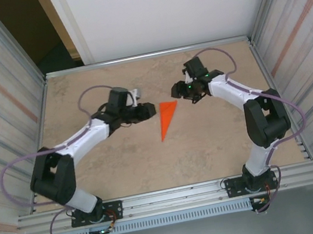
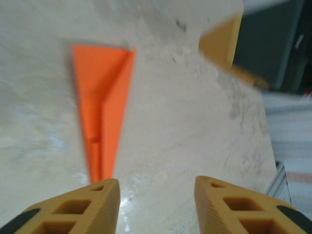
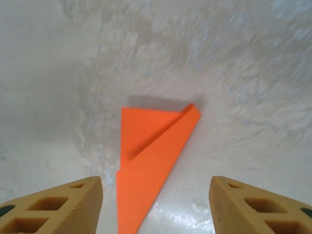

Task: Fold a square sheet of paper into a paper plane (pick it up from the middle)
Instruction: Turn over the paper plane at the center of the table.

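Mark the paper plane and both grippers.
paper plane [image 1: 167, 117], top external view, middle of the folded dart.
left gripper [image 2: 156, 187], left wrist view, midway between its open jaws.
right gripper [image 3: 156, 183], right wrist view, midway between its open jaws.

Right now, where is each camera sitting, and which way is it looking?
Top external: fixed high behind the arms, looking down at the table; both arms show, with the left gripper and right gripper either side of the paper plane.
Left wrist: sits on the left arm, looking down past its own open fingers at the plane.
Right wrist: sits on the right arm, looking down past its own open fingers at the plane.
Shared: all three see the orange plane lying free on the table.
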Action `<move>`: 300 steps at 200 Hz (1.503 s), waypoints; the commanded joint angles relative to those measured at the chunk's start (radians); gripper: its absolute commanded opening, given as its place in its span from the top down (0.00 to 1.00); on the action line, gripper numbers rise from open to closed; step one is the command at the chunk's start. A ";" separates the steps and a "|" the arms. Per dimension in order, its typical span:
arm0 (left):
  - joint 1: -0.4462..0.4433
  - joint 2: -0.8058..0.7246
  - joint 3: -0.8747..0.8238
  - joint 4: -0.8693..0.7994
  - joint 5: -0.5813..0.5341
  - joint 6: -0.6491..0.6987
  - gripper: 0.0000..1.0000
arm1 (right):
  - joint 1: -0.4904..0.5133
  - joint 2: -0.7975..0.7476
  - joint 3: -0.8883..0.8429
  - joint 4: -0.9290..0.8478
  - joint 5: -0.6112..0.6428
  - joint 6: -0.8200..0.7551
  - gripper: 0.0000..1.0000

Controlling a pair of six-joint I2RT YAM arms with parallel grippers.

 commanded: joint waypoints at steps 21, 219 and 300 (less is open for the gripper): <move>0.167 -0.113 -0.150 -0.114 -0.076 0.008 0.44 | 0.162 0.072 0.050 -0.147 0.223 0.140 0.36; 0.222 -0.147 -0.233 -0.141 -0.121 0.070 0.29 | 0.296 0.354 0.321 -0.407 0.442 0.349 0.55; 0.242 -0.156 -0.256 -0.122 -0.147 0.055 0.14 | 0.289 0.292 0.287 -0.369 0.474 0.354 0.99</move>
